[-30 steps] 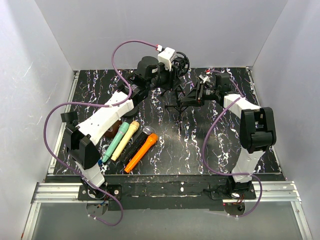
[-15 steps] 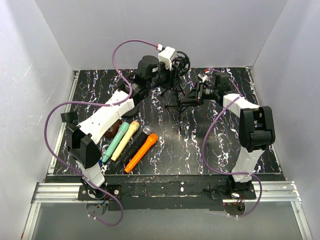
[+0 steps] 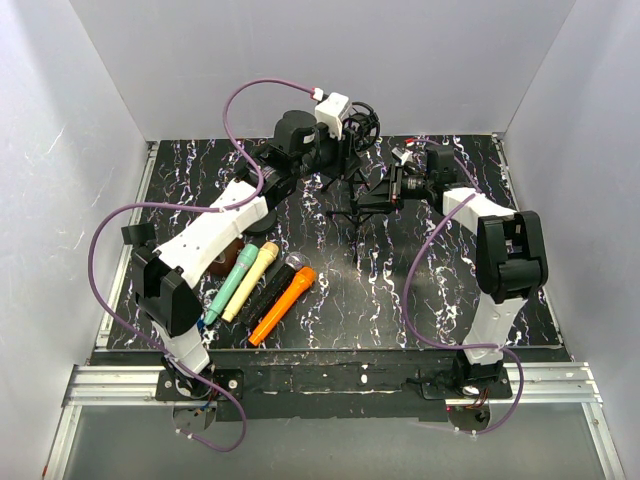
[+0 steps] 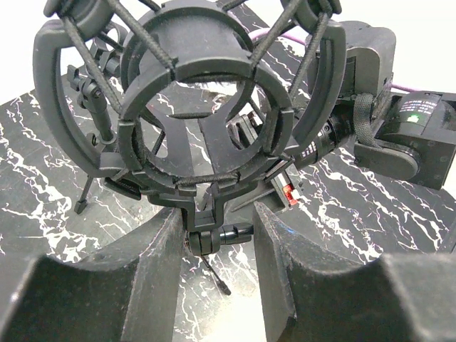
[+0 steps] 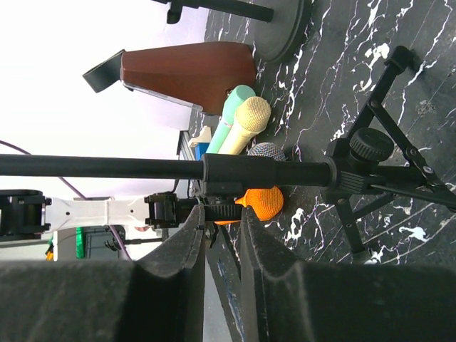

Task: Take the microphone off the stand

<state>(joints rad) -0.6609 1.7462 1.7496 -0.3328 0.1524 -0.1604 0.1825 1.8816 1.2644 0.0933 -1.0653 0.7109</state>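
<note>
A black tripod stand (image 3: 360, 212) carries a ring-shaped shock mount (image 3: 362, 122) at its top. I cannot tell whether a microphone sits inside the mount (image 4: 206, 107); its middle looks dark. My left gripper (image 4: 217, 228) is shut on the swivel joint (image 4: 203, 239) under the mount, one finger on each side. My right gripper (image 5: 222, 217) is closed on a ribbed knob (image 5: 226, 211) just below the stand's pole (image 5: 107, 166), and from above it (image 3: 392, 188) sits at the right of the stand. The tripod hub (image 5: 370, 146) lies below those fingers.
Green (image 3: 232, 283), yellow (image 3: 252, 280), black (image 3: 270, 287) and orange (image 3: 283, 304) microphones lie side by side at the front left. A brown wedge-shaped block (image 5: 189, 75) lies behind them. A round black base (image 5: 285, 28) stands at the back. White walls close in three sides.
My right gripper has narrowed its fingers onto the ribbed knob and shifted slightly left toward the stand. The left arm and the shock mount have hardly moved.
</note>
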